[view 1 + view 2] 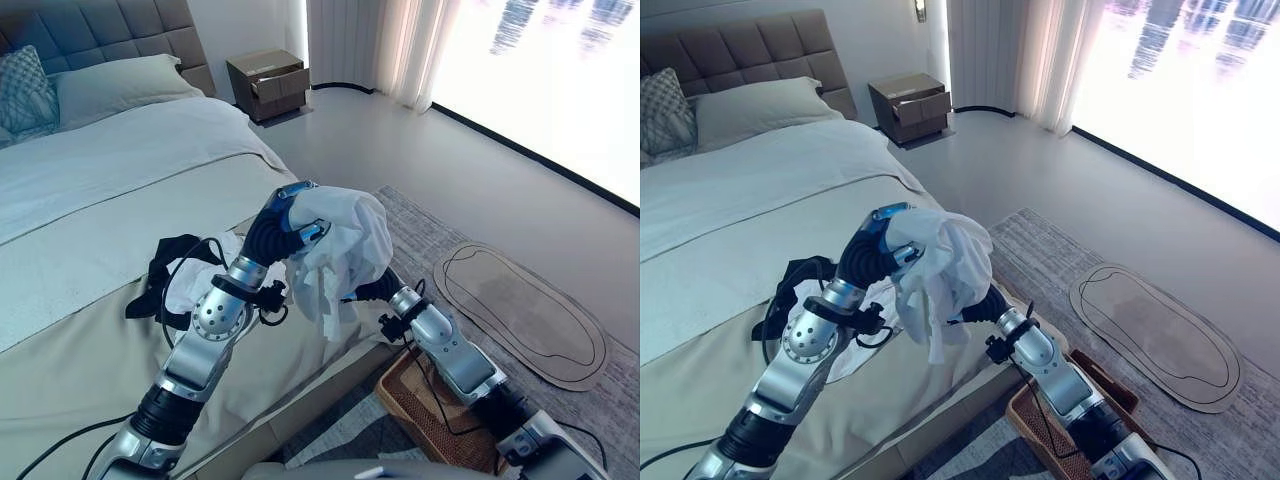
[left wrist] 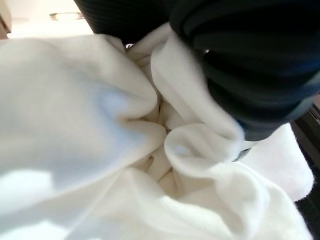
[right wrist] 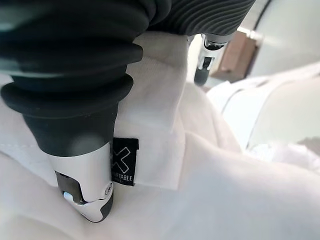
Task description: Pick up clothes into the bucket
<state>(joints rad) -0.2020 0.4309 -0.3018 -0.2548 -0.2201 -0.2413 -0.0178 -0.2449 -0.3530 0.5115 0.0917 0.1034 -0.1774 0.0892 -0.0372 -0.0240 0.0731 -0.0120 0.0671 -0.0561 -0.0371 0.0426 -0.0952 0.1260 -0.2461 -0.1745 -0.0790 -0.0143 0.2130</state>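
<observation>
Two hands are seen meeting at a bunched white garment [image 1: 340,250] held in the air at frame centre, above the bed's lower right edge. The bed [image 1: 110,180] occupies the left half of the frame, with a rug [image 1: 430,240] to its right. The wicker basket [image 1: 420,415] is located at lower centre-right, on the floor beside the bed, below the garment. Black clothing [image 1: 160,270] with more white cloth is left on the bed at centre-left. The left hand [image 1: 300,228] is closed on the garment. The right hand [image 3: 90,200] is pressed into it, with its thumb laid against the cloth; whether it grips cannot be told.
</observation>
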